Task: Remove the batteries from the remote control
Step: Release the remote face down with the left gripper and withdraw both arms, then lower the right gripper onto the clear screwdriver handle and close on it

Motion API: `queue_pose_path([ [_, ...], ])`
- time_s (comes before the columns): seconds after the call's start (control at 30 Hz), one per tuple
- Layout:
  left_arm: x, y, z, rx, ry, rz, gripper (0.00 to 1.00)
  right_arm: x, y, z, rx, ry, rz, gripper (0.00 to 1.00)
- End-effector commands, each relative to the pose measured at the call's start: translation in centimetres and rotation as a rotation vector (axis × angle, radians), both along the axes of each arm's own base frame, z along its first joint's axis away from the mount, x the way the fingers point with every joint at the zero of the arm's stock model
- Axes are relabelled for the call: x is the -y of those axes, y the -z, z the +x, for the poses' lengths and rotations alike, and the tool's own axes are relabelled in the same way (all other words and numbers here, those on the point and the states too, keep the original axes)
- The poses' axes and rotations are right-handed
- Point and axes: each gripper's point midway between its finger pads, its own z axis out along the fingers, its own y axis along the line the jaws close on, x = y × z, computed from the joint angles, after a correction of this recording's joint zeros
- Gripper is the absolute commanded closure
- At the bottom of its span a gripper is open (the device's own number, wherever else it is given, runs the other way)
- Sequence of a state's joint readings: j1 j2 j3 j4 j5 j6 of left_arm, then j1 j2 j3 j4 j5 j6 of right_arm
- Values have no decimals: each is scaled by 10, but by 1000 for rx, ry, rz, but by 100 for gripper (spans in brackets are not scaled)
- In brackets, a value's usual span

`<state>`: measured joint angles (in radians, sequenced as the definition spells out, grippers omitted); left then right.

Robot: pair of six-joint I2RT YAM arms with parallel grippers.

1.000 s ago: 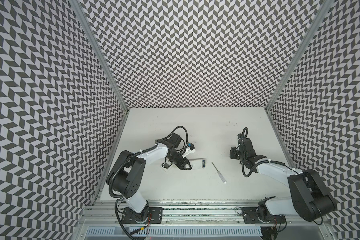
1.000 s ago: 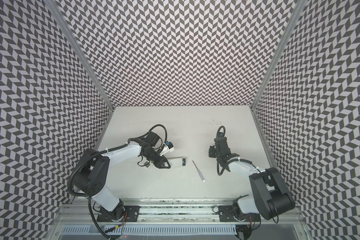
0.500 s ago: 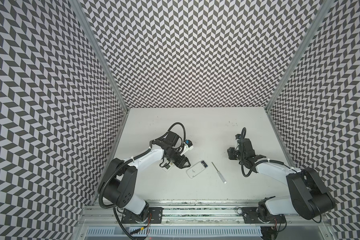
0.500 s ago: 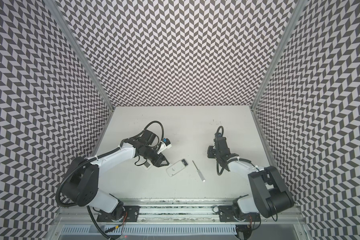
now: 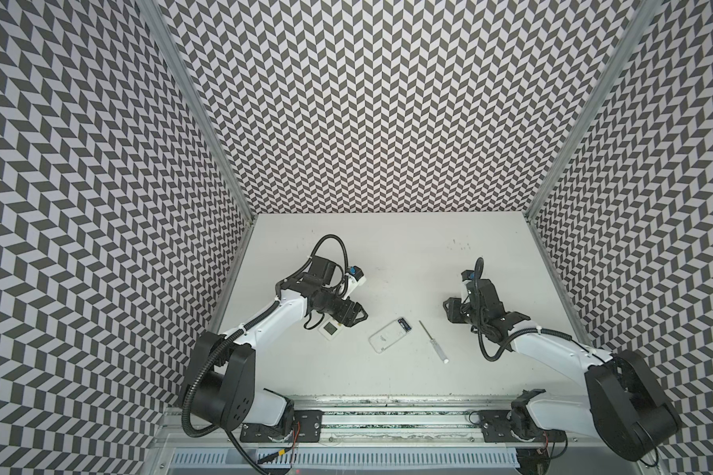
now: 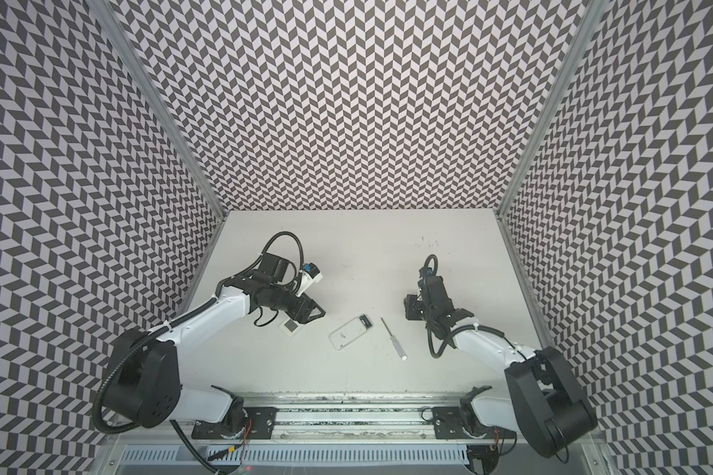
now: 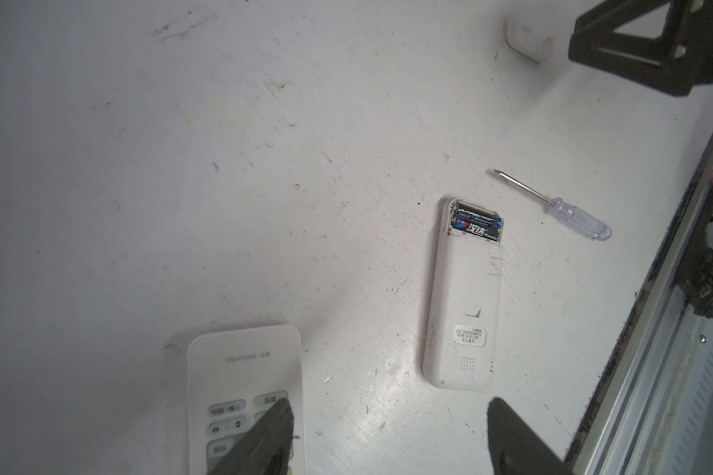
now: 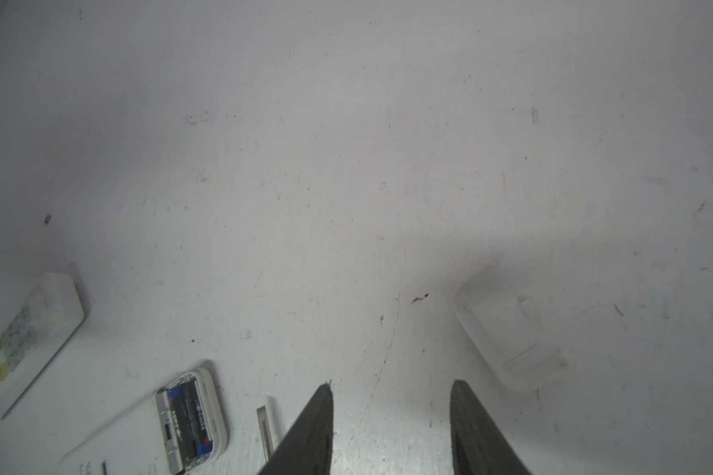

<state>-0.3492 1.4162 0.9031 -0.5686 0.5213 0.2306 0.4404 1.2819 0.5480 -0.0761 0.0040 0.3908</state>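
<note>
Left claw (image 7: 390,407) gapes empty; batteries (image 7: 476,224) lie inside the opened remote (image 7: 464,304).

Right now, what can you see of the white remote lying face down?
The white remote looks like plastic and lies flat, back up, on the table. Its cover is off at one end, so dark batteries with blue print show. A small sticker sits on its back. The screwdriver lies beside it, apart. Nothing grips it.
</note>
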Motion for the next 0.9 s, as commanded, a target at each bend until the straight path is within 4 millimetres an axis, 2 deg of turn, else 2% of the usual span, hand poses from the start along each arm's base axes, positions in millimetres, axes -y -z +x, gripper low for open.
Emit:
queue_pose_path([
  [0.0,-1,-10,3,28,-14,-40,22,-5,11,-16,-57,-1,-11,55],
  [0.13,-5,-16,6,49,-32,-50,14,-17,21,-33,-105,-43,-22,55],
  [0.37,-18,-27,12,83,-81,-76,0,-24,32,-65,-180,-81,-45,56],
  [0.57,-28,-35,16,107,-113,-93,0,-34,24,-78,-213,-112,-63,56],
  [0.87,-36,-41,19,121,-140,-118,0,-44,31,-96,-267,-156,-92,56],
])
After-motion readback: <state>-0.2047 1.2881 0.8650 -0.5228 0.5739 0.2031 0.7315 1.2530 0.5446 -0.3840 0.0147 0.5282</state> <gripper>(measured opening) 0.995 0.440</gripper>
